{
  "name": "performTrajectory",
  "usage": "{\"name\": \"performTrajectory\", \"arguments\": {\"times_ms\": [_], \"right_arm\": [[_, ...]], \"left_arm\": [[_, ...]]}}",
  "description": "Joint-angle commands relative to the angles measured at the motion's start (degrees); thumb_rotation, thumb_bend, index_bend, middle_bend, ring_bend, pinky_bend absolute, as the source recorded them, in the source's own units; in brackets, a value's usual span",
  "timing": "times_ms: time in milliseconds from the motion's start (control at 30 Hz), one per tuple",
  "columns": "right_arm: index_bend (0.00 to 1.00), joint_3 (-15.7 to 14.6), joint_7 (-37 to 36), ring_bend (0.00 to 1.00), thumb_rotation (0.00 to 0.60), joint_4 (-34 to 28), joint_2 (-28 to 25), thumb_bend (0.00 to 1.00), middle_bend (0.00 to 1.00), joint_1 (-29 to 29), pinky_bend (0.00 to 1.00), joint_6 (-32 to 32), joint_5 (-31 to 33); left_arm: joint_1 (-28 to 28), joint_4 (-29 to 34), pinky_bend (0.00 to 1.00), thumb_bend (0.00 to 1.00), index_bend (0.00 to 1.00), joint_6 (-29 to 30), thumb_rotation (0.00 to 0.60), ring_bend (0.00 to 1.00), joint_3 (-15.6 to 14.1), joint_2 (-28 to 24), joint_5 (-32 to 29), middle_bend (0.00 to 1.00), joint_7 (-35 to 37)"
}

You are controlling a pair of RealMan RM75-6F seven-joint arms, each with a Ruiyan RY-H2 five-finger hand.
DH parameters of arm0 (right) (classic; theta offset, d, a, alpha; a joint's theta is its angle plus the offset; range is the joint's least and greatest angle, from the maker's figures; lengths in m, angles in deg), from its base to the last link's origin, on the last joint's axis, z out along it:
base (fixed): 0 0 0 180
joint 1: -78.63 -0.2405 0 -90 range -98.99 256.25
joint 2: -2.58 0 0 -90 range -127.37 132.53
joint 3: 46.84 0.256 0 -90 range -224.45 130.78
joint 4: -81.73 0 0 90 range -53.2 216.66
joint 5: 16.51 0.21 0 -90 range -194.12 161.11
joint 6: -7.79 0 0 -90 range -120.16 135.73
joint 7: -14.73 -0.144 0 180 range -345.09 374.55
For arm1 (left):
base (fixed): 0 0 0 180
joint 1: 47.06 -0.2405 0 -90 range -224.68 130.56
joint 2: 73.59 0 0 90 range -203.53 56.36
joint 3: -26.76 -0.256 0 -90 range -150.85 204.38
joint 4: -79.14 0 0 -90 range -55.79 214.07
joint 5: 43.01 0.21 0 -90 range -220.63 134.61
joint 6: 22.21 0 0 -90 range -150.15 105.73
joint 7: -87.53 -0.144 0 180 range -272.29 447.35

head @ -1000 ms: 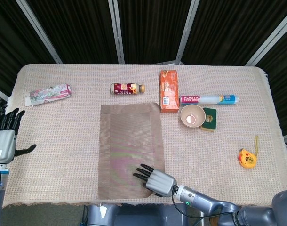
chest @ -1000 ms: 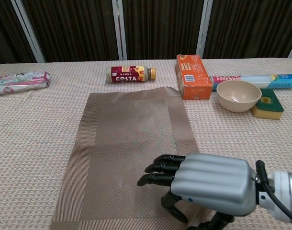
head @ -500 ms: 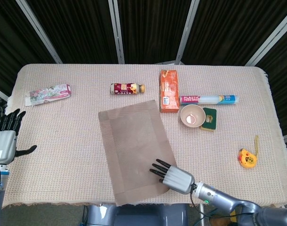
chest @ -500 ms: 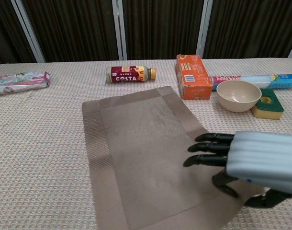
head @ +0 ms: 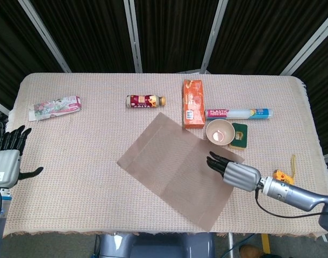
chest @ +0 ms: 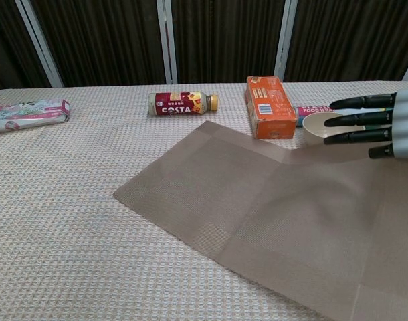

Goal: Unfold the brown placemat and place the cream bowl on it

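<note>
Currently the placemat lies unfolded, askew; right hand holds up its edge, fingers extended, beside the bowl. Left hand spread, empty.

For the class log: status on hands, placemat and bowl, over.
Right hand raised, holding brown placemat's edge; left hand open, idle. Placemat unfolded, lying askew. Cream bowl off it, beside orange box.
</note>
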Motion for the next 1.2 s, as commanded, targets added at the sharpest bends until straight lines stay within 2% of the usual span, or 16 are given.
{"name": "performTrajectory", "arguments": {"times_ms": [33,200,267,367,433,633,733,900,1000,1067,1200], "right_arm": [[0.65,1.0,1.6,0.00,0.600,2.5,1.0,0.33,0.10,-1.5,0.00,0.4,-0.9],[0.64,1.0,3.0,0.00,0.600,4.9,2.0,0.30,0.09,-2.5,0.00,-0.2,-1.4],[0.52,0.8,3.5,0.00,0.600,5.5,2.1,0.26,0.09,-2.3,0.00,0.3,-1.5],[0.14,0.7,3.7,0.00,0.600,5.4,1.8,0.05,0.03,-0.9,0.00,1.2,-0.2],[0.02,0.9,4.5,0.00,0.600,4.6,1.5,0.00,0.00,0.1,0.00,1.5,1.0],[0.00,1.6,5.1,0.00,0.600,0.5,-0.1,0.00,0.00,3.0,0.00,3.5,4.1],[0.00,2.7,4.0,0.00,0.600,-3.3,-1.3,0.00,0.00,5.7,0.00,5.9,7.6],[0.00,5.6,-2.7,0.00,0.600,-10.4,-2.4,0.00,0.00,11.7,0.00,8.2,19.0],[0.00,7.4,-8.4,0.00,0.600,-14.0,-2.7,0.00,0.00,14.8,0.00,8.0,26.6],[0.00,8.0,-10.4,0.00,0.600,-15.4,-3.0,0.00,0.00,15.8,0.00,7.7,29.2],[0.00,9.1,-14.5,0.00,0.600,-19.9,-3.8,0.00,0.00,18.6,0.00,8.2,34.1]], "left_arm": [[0.0,0.0,0.00,0.08,0.00,-0.1,0.600,0.00,-0.1,0.0,-0.1,0.00,0.1],[0.0,-0.2,0.00,0.08,0.00,-0.1,0.600,0.00,-0.1,-0.1,-0.1,0.00,0.1],[0.0,-0.2,0.00,0.08,0.00,-0.2,0.600,0.00,-0.2,-0.1,-0.1,0.00,0.2],[0.0,-0.3,0.00,0.08,0.00,-0.3,0.600,0.00,-0.2,-0.1,-0.1,0.00,0.3],[0.1,-0.3,0.00,0.08,0.00,-0.4,0.600,0.00,-0.3,-0.1,0.0,0.00,0.3],[0.1,0.0,0.00,0.08,0.00,-0.5,0.600,0.00,-0.6,-0.2,0.4,0.00,0.2],[0.0,0.1,0.00,0.08,0.00,-0.2,0.600,0.00,-0.8,-0.2,0.9,0.00,0.2],[0.8,-1.5,0.00,0.08,0.00,-0.5,0.600,0.00,-1.4,0.5,3.7,0.00,0.1],[2.6,-5.8,0.00,0.09,0.01,-1.6,0.600,0.00,-2.0,2.7,7.7,0.00,1.6],[4.0,-8.3,0.00,0.10,0.03,-2.8,0.600,0.00,-2.3,4.1,9.5,0.00,2.4],[8.8,-15.7,0.00,0.12,0.14,-6.7,0.600,0.00,-3.0,8.6,14.7,0.00,4.3]]}}
